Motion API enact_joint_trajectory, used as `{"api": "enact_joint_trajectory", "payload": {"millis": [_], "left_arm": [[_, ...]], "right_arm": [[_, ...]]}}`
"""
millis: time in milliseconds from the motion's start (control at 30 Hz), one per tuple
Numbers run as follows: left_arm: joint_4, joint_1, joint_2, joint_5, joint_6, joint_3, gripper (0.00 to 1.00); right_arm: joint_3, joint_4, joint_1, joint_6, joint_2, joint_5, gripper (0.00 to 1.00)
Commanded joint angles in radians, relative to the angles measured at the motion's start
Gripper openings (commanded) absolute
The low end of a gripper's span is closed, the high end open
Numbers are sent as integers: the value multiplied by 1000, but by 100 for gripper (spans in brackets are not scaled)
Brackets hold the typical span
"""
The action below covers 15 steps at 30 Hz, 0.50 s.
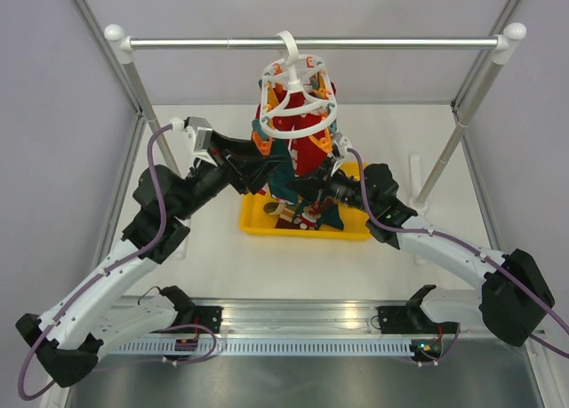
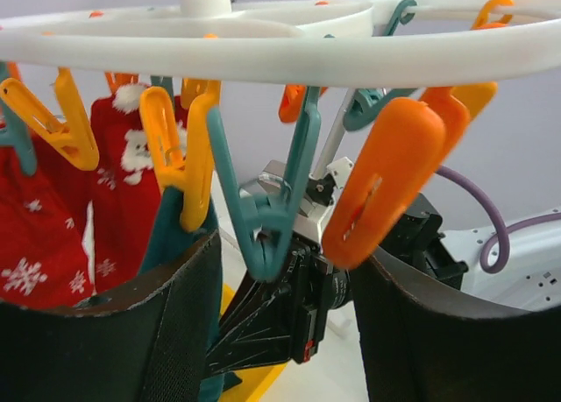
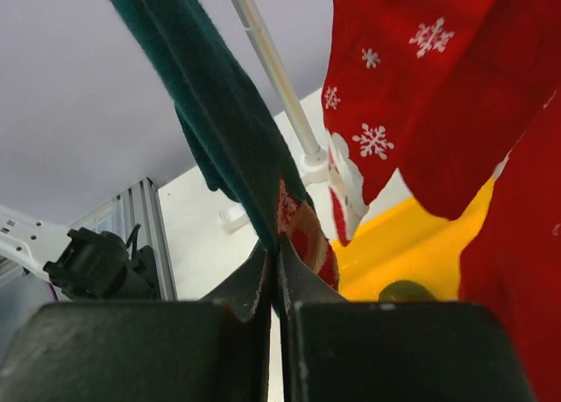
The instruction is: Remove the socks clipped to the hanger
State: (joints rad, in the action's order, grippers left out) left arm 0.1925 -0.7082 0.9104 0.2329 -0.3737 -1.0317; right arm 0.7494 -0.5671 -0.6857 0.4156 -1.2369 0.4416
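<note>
The white ring hanger [image 1: 299,97] hangs by its hook from the rail, with red socks [image 1: 309,152] and a dark teal sock [image 1: 283,179] clipped below it. My right gripper [image 3: 279,275] is shut on the lower end of the dark teal sock [image 3: 219,113], which runs taut up out of view; in the top view the gripper [image 1: 308,193] sits under the hanger. My left gripper [image 2: 289,332] is open just under the hanger's ring [image 2: 280,47], with a teal peg [image 2: 263,218] and an orange peg [image 2: 386,183] hanging between its fingers. Red socks [image 2: 53,218] hang to its left.
A yellow tray [image 1: 258,214] with socks in it lies on the table under the hanger. The metal rail [image 1: 400,44] with white end knobs spans the back on two slanted legs. The right arm's wrist [image 2: 302,306] shows just beyond my left fingers.
</note>
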Motion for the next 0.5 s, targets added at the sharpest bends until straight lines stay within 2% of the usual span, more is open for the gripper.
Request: {"api": "enact_joint_trajectory", "payload": {"millis": [0,333,467], "left_arm": [[-14,1,-51,-53,45,39,63],[-31,3,-148,-184,78,136,62],[-25,1,-169,-251,91,150,64]], "right_arm": [[42,62,-5,-52,33,-3,1],[84,174,26,-84,48,75,1],[85,197,48,-87,53,97,1]]}}
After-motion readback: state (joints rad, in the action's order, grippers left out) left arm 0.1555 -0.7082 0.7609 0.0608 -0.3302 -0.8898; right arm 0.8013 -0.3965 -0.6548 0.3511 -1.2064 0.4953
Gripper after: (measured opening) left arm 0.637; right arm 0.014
